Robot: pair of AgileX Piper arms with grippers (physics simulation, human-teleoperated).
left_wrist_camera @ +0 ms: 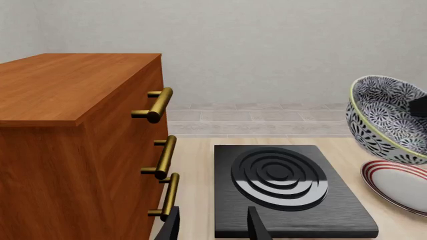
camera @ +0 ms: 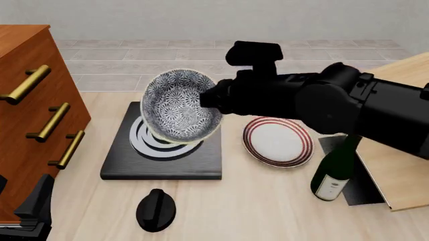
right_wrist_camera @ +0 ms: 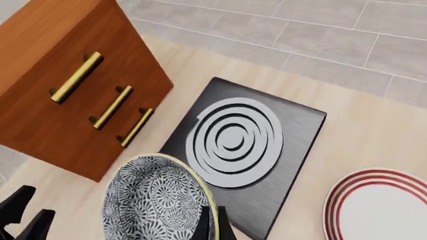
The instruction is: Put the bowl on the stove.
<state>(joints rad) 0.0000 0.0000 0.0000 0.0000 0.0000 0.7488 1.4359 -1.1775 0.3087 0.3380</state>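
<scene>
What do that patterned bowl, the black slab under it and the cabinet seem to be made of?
The bowl looks like glazed ceramic: glossy white with a dense blue-grey floral print and a pale rim. The stove looks like brushed black metal or glass, with fine streaks and silver-grey rings. The cabinet looks like varnished reddish wood with visible grain; its handles look like brass.

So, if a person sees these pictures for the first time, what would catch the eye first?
Probably the patterned bowl, tilted in the air over the stove and gripped at its rim by the right end effector. Next, the big black right arm crossing the front view above the red-ringed plate. Then the wooden cabinet with brass handles, left of the stove.
</scene>
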